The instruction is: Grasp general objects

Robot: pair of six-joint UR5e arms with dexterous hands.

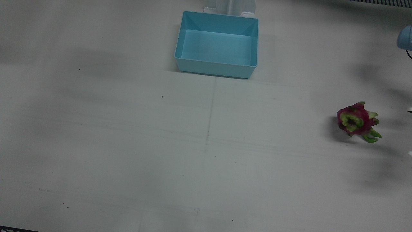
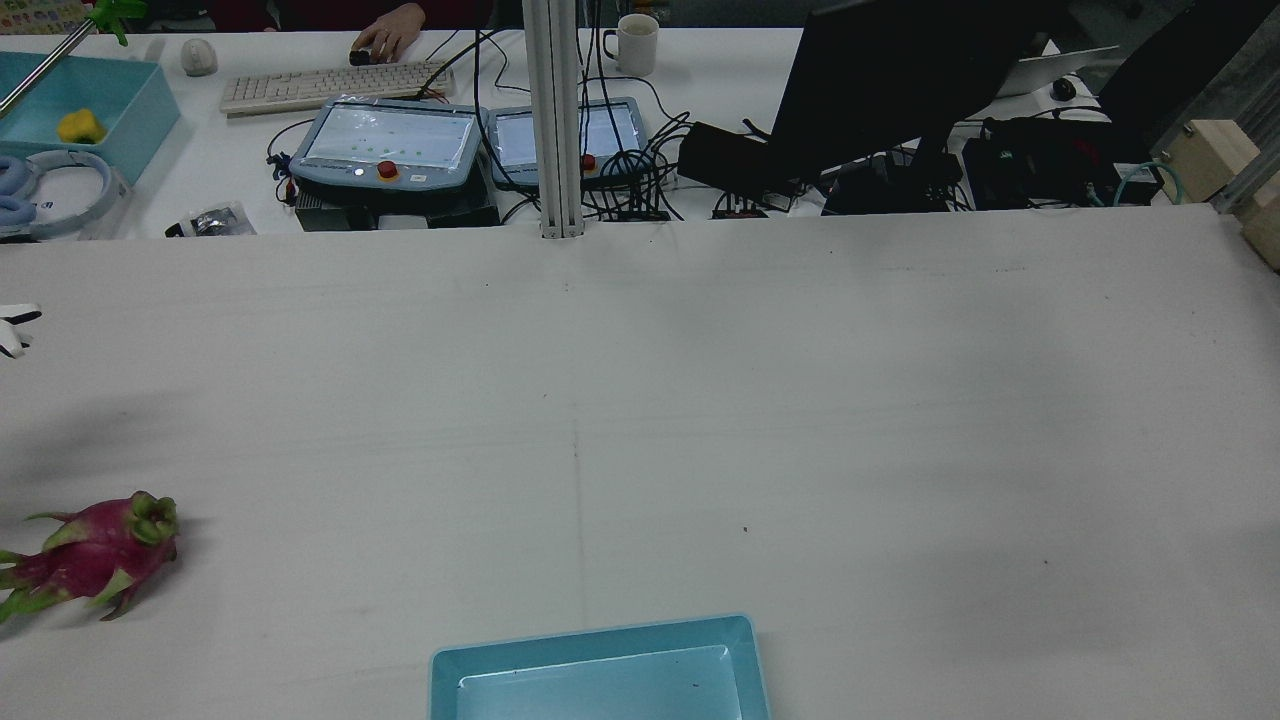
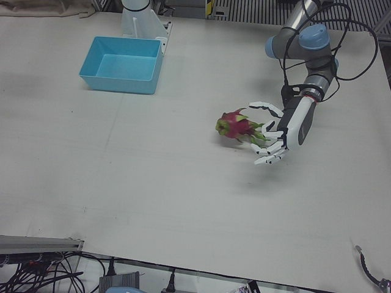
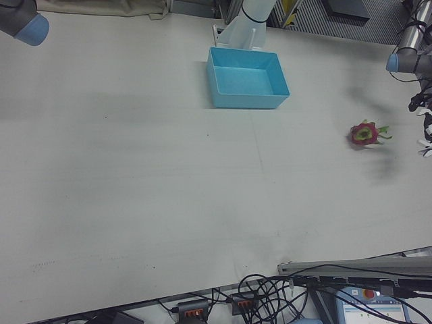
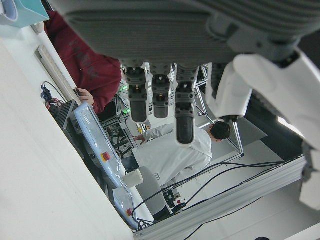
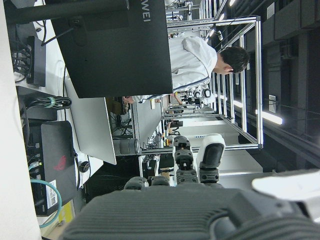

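Note:
A pink dragon fruit (image 1: 357, 121) with green scales lies on the white table on my left arm's side; it also shows in the rear view (image 2: 95, 555), the left-front view (image 3: 238, 127) and the right-front view (image 4: 364, 133). My left hand (image 3: 281, 131) is open, its fingers spread toward the fruit from the table's outer side. It holds nothing and stands just apart from the fruit. Only its fingertips (image 2: 15, 325) show in the rear view. My right hand (image 6: 195, 160) shows only in its own view, fingers extended, empty.
A light blue bin (image 1: 212, 68) stands empty at the table's middle near the pedestals; it also shows in the left-front view (image 3: 119, 82). Beyond the table's far edge lie teach pendants (image 2: 385, 140), cables and a monitor (image 2: 900, 80).

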